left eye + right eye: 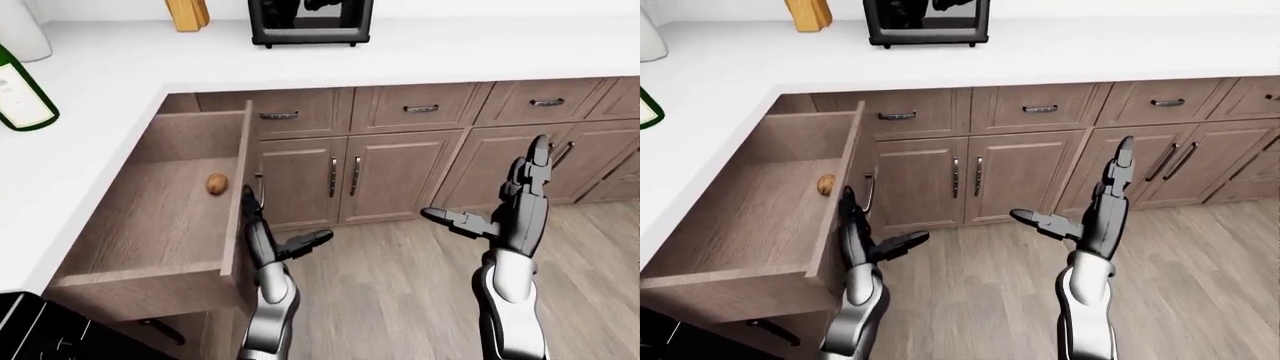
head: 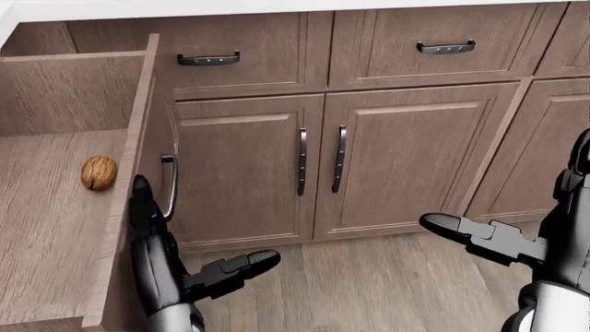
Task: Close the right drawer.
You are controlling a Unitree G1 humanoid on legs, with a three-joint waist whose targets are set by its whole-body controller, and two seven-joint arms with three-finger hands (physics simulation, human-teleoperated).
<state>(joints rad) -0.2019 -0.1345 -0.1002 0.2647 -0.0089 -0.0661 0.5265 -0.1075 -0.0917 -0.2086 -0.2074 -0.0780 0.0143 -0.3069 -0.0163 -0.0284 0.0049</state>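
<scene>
Drawer [image 1: 180,217], boxy brown woodgrain, round ridged walnut [image 1: 217,184] inside.

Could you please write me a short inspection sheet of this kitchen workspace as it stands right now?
Surface: white counter, L-shaped.
Job's things: open drawer, pulled far out; walnut lying inside; drawer handle on its front.
Clutter: green bottle, black appliance, wooden block on the counter.
Grippers: left hand open, flat by the drawer front; right hand open, raised, apart from everything.
Cables: nothing seen.
Surroundings: closed cabinet doors, wooden floor.
</scene>
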